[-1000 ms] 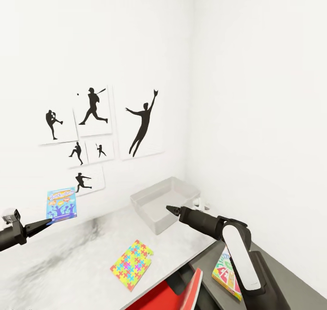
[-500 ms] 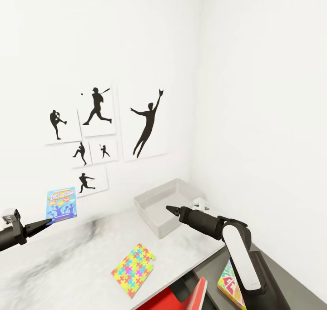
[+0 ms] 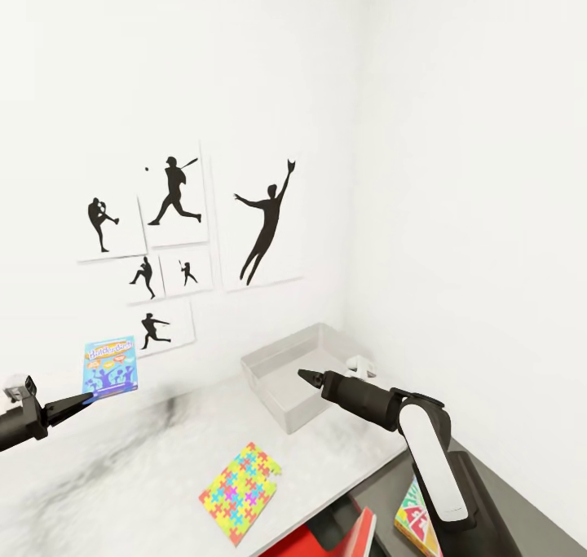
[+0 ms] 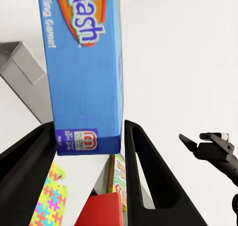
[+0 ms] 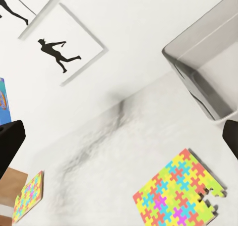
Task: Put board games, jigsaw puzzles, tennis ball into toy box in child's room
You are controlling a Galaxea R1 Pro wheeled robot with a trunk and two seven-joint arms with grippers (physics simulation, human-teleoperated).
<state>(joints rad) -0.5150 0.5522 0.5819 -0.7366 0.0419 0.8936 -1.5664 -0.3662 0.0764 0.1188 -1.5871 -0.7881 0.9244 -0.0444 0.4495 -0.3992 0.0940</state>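
Your left fingers (image 3: 81,401) are clamped on the blue board game (image 3: 110,367), which stands upright between them, raised above the counter (image 3: 122,475). Your right fingers (image 3: 303,375) are wide open with nothing between them, their tips over the near rim of the grey toy box (image 3: 297,368), whose visible interior looks bare. A jigsaw puzzle (image 3: 240,492) lies flat on the counter, below and well apart from both.

Board game (image 3: 110,367) blue, purple lettering on orange; jigsaw puzzle (image 3: 240,492) multicolour patchwork; toy box (image 3: 306,373) pale grey; posters (image 3: 187,231) black silhouettes on white.
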